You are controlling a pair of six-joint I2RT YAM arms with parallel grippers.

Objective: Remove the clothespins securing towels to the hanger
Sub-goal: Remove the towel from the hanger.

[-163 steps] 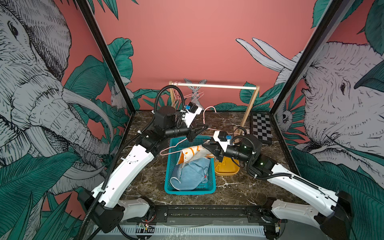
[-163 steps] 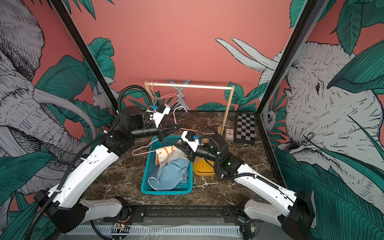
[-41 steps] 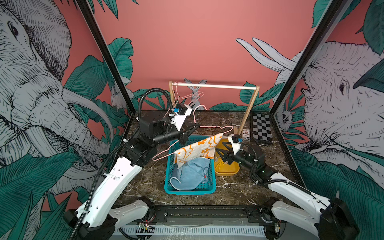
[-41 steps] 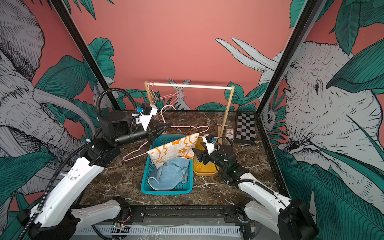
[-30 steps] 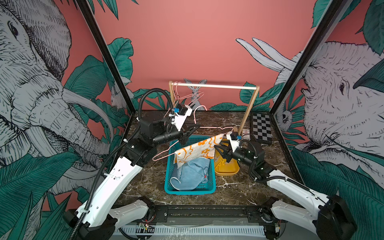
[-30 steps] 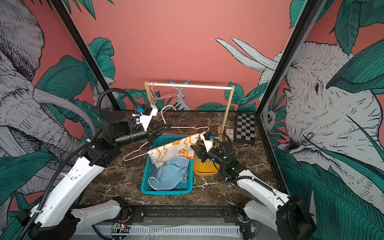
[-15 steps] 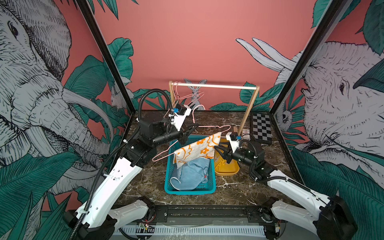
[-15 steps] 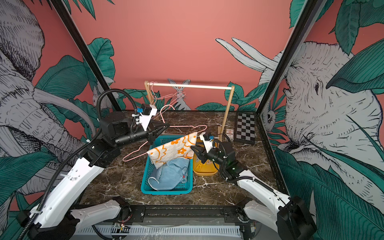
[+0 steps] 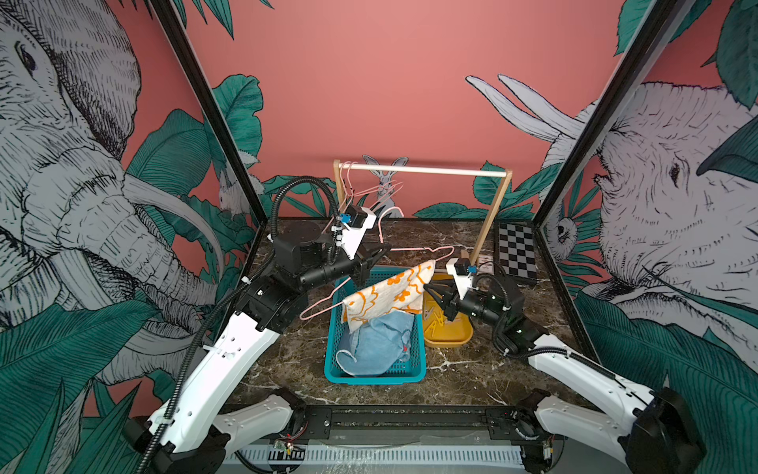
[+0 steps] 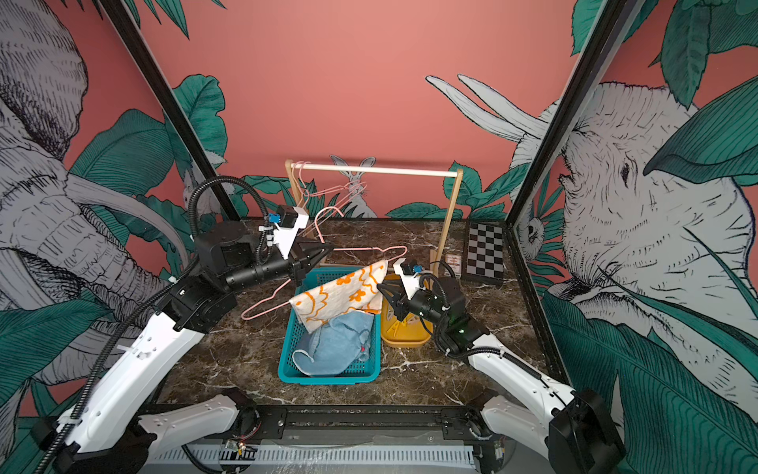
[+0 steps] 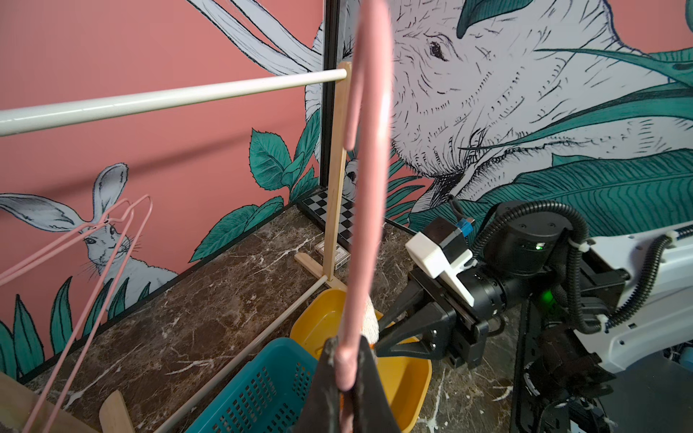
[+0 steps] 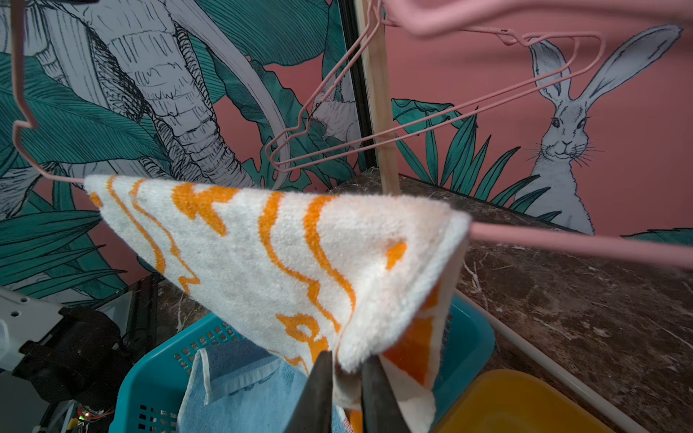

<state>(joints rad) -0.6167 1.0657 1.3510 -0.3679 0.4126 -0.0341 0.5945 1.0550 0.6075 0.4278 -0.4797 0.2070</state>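
A pink wire hanger (image 9: pixel 410 249) hangs in the air above the teal basket, and my left gripper (image 9: pixel 385 251) is shut on it near its neck (image 11: pixel 369 150). The cream towel (image 9: pixel 385 301) with orange flowers is draped over the hanger's lower bar. My right gripper (image 9: pixel 428 289) reaches in from the right, shut on the towel's lower right corner (image 12: pixel 347 371). A light blue towel (image 9: pixel 381 344) lies in the basket. Yellow clothespins (image 10: pixel 400 326) lie in the yellow tray. None shows on the hanger.
The teal basket (image 9: pixel 334 369) stands in the middle of the marble table, with the yellow tray (image 9: pixel 451 334) to its right. A wooden rack (image 9: pixel 422 169) at the back carries two empty pink hangers (image 9: pixel 369 193). A checkerboard (image 9: pixel 517 254) lies at the back right.
My right gripper has closed on the cream towel's lower corner. The left arm and the hanger have moved a little to the left.
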